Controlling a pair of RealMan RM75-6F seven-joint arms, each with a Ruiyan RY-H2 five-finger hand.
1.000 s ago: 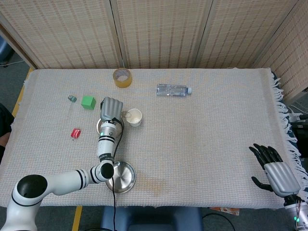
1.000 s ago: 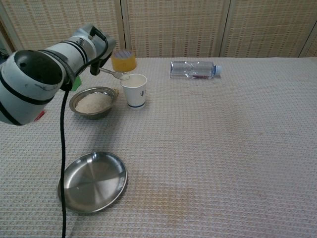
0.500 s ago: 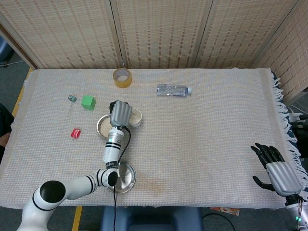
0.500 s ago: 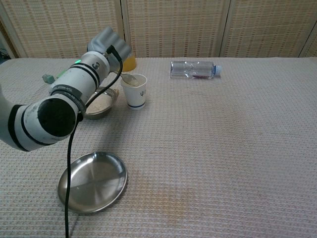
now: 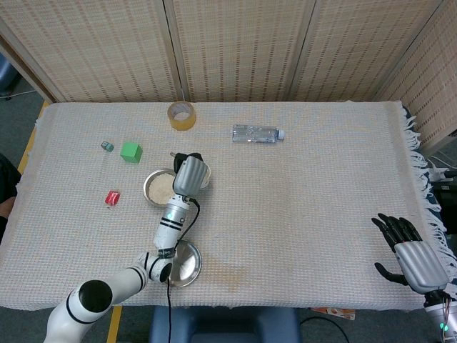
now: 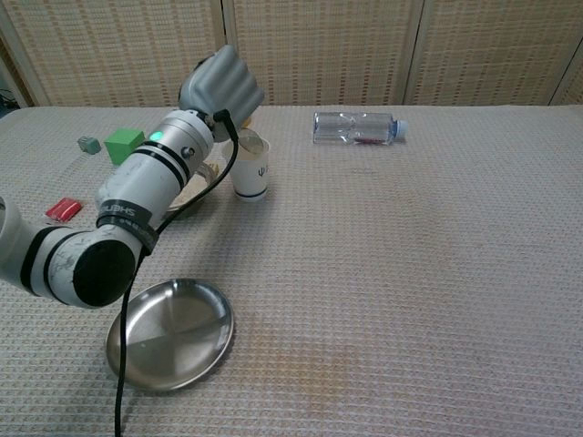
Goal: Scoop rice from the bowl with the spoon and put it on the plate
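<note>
1. The round shallow stainless-steel plate [image 6: 171, 333] is seen near the front edge of the cloth-covered table [image 5: 314, 193]; no rice is visible on it, so the transfer is judged not yet made.
2. The round metal bowl of white rice [image 5: 160, 187] is located behind the plate, just beside a white paper cup [image 6: 252, 173].
3. The left robot hand [image 6: 221, 86] is held over the cup, with fingers curled (its back is turned to both cameras).
4. The spoon's bowl shows in the cup's mouth in the chest view; whether it is gripped cannot be told.
5. The right robot hand [image 5: 410, 254] is held well apart at the table's front right corner, fingers spread, nothing held.
6. Remaining, as judged: scooping, carrying to the plate, tipping out.
7. The rice appears as a pale, level mound filling the bowl.
</note>
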